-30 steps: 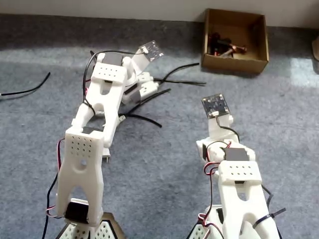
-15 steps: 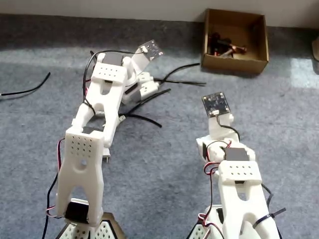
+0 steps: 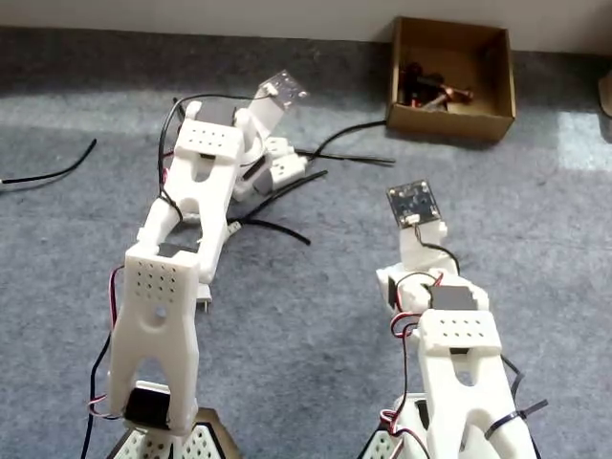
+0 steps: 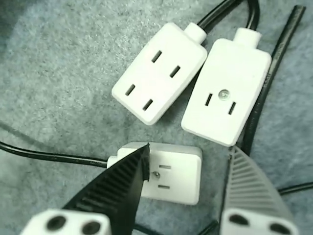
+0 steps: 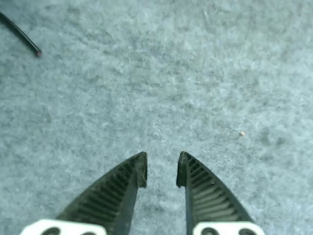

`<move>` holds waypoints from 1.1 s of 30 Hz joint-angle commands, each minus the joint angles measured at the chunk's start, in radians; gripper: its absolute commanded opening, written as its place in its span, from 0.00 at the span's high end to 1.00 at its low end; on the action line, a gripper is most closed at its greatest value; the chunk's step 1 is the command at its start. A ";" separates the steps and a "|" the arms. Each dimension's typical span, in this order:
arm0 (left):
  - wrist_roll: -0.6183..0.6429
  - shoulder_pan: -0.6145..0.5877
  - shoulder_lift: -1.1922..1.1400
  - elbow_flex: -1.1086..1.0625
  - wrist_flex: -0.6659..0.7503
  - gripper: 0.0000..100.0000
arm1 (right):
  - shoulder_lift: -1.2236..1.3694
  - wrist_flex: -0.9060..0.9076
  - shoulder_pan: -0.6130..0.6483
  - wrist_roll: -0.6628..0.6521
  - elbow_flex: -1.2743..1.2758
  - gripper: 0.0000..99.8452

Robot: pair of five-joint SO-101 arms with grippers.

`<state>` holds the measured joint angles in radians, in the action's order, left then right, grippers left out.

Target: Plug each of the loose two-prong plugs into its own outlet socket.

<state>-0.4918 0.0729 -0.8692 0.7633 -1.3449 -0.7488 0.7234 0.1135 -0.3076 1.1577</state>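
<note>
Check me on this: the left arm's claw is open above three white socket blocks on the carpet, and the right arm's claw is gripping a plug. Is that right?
Not quite. In the right wrist view the right gripper grips nothing: it is slightly open over bare carpet. The left gripper is indeed open above three white socket blocks.
</note>
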 commanded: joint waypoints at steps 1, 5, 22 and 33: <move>0.025 0.008 0.018 0.002 -0.034 0.77 | -0.025 -0.019 -0.008 -0.005 -0.007 0.89; 0.025 0.010 0.021 0.002 -0.103 0.77 | -0.025 -0.019 -0.008 -0.006 -0.007 0.89; 0.127 -0.059 0.093 0.117 -0.109 0.77 | -0.025 -0.019 -0.008 -0.008 -0.007 0.89; 0.324 -0.079 0.024 0.145 0.100 0.77 | -0.030 -0.019 -0.007 -0.005 -0.002 0.89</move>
<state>-0.2294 0.0069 -0.8493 0.8508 -1.3034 -0.7488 0.7234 0.1135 -0.3076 1.1623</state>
